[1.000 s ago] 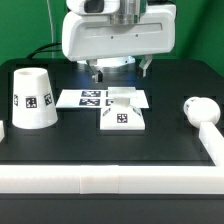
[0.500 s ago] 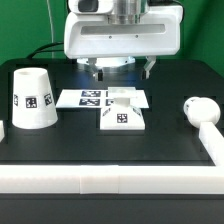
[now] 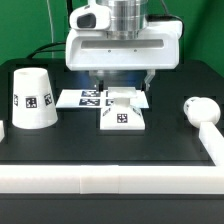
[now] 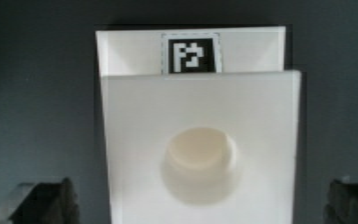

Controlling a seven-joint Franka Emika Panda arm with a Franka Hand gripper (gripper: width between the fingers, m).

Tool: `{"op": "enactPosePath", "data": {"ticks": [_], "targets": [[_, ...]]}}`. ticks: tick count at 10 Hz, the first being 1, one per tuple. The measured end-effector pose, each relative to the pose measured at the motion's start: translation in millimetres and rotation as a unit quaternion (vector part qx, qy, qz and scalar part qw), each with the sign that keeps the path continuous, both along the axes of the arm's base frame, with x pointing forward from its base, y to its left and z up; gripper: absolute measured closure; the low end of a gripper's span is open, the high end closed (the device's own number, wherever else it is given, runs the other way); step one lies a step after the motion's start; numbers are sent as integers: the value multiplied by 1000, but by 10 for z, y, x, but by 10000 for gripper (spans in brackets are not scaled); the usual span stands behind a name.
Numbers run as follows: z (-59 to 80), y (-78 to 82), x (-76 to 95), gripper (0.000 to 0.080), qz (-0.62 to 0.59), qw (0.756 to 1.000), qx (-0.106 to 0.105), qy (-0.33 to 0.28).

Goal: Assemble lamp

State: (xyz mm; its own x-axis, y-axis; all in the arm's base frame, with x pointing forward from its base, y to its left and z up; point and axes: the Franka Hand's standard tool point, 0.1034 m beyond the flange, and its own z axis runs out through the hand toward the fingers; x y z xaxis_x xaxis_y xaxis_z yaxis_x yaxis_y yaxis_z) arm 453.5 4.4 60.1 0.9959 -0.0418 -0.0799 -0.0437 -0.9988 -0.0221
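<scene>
One black worktop point(image 3: 60, 150) carries all three lamp parts, with white rails point(image 3: 110, 180) along its near edge and its edge on the exterior view's right. The arm's white body point(image 3: 120, 45) hangs over the middle of the worktop, and the tool point(image 3: 121, 80) sits under it.

The shade point(image 3: 32, 98) is the largest part. It stands upright, well off to the exterior view's left of the tool, narrow end up, with tags on its side. The base point(image 3: 122, 118) lies flat directly below the tool and reaches a little nearer the camera than the tool does. In the wrist view the base point(image 4: 202, 120) fills the middle, with one tag point(image 4: 192, 55) near an edge and a round hollow point(image 4: 206, 155) at its centre.

The marker board point(image 3: 85, 98) lies flat just behind the base, showing on both sides of it in the exterior view. Whether the two touch cannot be told.

The bulb point(image 3: 198, 108) lies well off to the exterior view's right of the tool, close to the rail on that side.

The tool point(image 4: 197, 200) is spread wide and grips nothing. Its dark fingers point(image 4: 43, 200) stand one on either side of the base, with a gap between each and the base.
</scene>
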Motion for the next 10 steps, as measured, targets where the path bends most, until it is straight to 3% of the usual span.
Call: {"op": "enactPosePath", "data": {"ticks": [3, 5, 6, 7, 10], "targets": [[-135, 8, -56, 100, 2, 1000, 1, 7], [-123, 8, -49, 100, 2, 1000, 1, 6], [-122, 10, -48, 221, 3, 1000, 1, 6], [-121, 10, -44, 268, 4, 1000, 1, 6], [-121, 10, -44, 268, 4, 1000, 1, 6]]}}
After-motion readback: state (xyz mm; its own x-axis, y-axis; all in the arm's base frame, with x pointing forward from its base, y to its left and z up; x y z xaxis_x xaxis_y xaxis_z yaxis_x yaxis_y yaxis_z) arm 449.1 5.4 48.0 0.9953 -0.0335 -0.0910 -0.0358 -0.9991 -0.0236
